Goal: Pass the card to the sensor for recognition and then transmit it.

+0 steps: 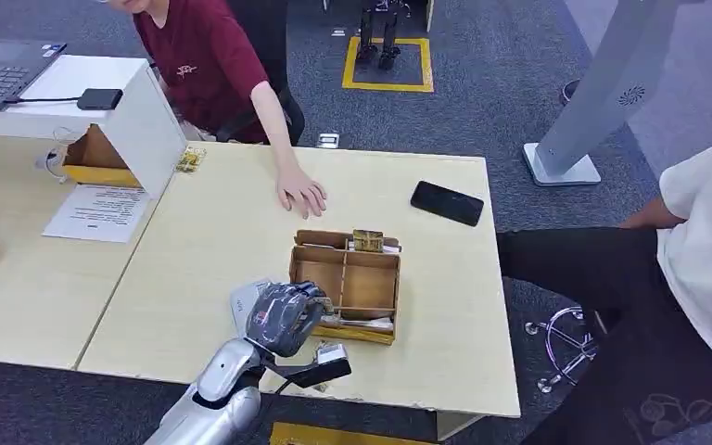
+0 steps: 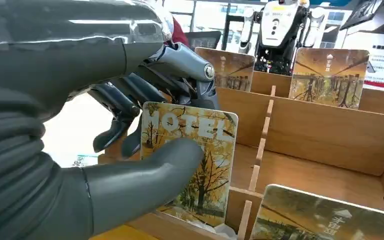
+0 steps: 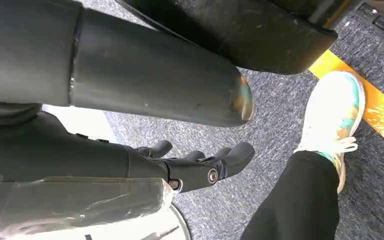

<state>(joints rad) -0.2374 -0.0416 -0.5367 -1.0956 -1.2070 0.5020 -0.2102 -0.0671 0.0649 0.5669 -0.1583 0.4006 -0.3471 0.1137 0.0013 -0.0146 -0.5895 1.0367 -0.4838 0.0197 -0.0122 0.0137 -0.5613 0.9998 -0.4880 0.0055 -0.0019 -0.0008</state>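
Low in the centre of the head view, the left robot hand (image 1: 283,317) sits at the left edge of a wooden divided box (image 1: 371,281) on a pale desk (image 1: 213,250). Seen from the left wrist, its thumb and dark fingers (image 2: 122,107) pinch an upright hotel card (image 2: 197,155) printed with yellow trees, at the box's near compartment. More cards (image 2: 329,76) stand against the far wall. A black phone (image 1: 447,202) lies at the upper right of the desk, and a person's hand (image 1: 300,194) rests on the desk above the box. The right robot hand (image 3: 200,162) hangs above grey carpet, fingers loosely apart, holding nothing, beside a person's shoe (image 3: 332,115).
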